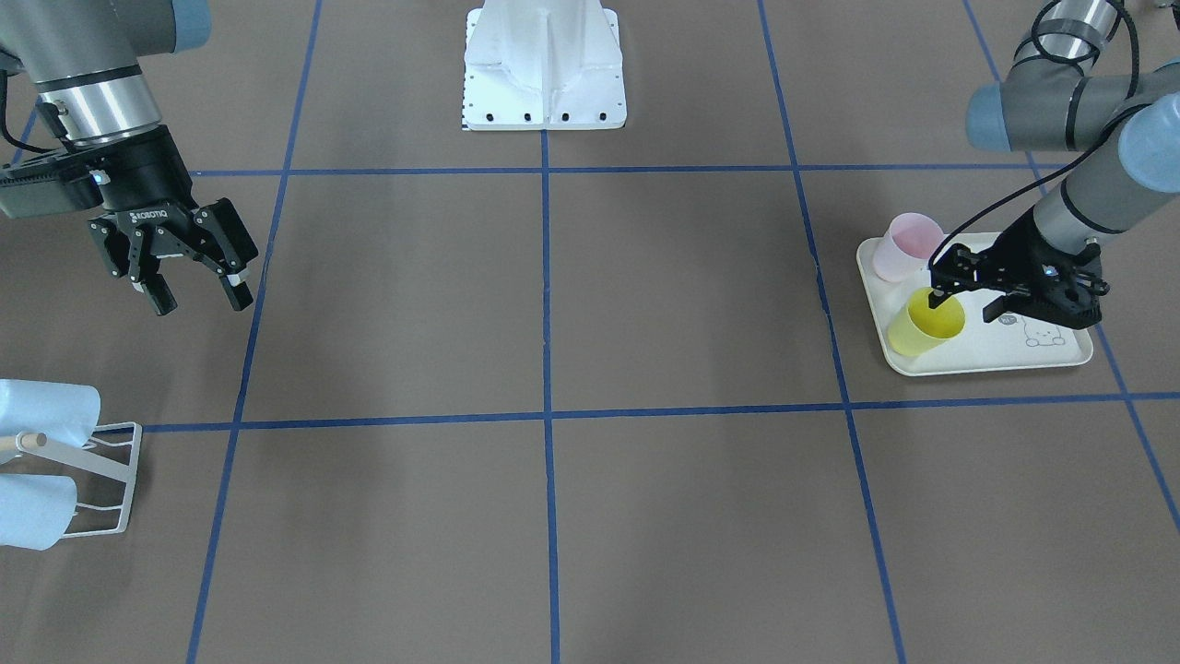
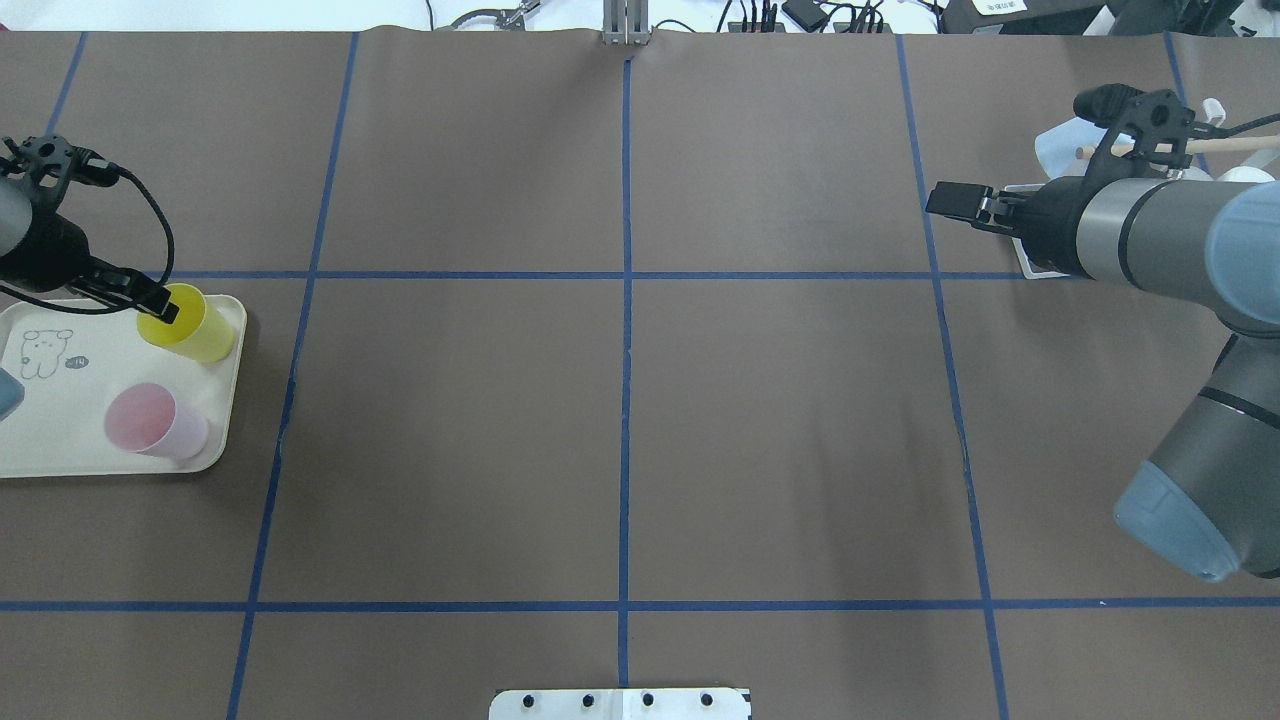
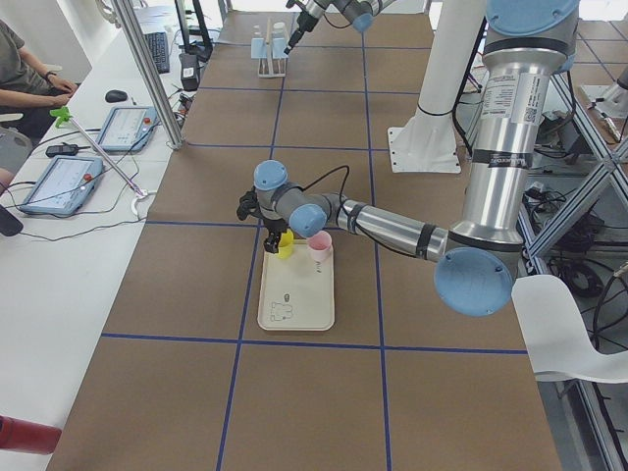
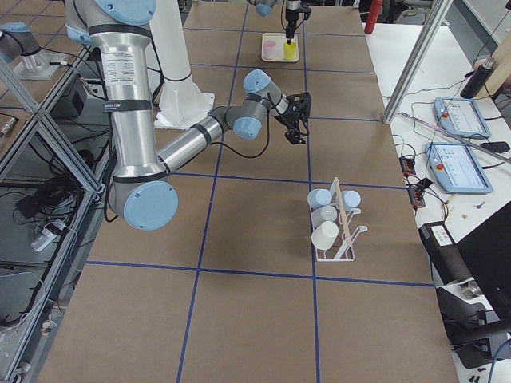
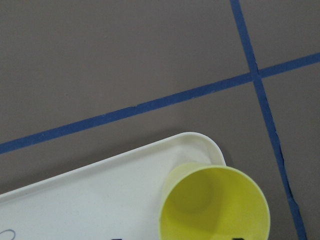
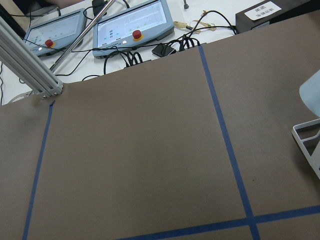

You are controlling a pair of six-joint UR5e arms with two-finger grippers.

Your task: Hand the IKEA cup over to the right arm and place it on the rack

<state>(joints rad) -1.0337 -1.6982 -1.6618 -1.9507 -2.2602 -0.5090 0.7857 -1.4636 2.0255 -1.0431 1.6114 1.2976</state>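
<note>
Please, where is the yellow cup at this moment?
The yellow cup stands at the overhead view's left edge, in the far right corner of the cream tray, with the pink cup nearer the robot.

Translucent yellow IKEA cup point(image 1: 925, 323), upright, mouth open, on the lower-left corner of a cream tray point(image 1: 1005, 355), right of frame; white wire rack point(image 1: 92, 463), wooden-tipped peg, lower left edge, carrying pale blue cups point(image 1: 46, 410) on their sides

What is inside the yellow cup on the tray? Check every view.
The yellow cup holds nothing loose; its bare bottom shows. One finger of the left hand dips into its mouth, covering a bit of inner wall.
</note>
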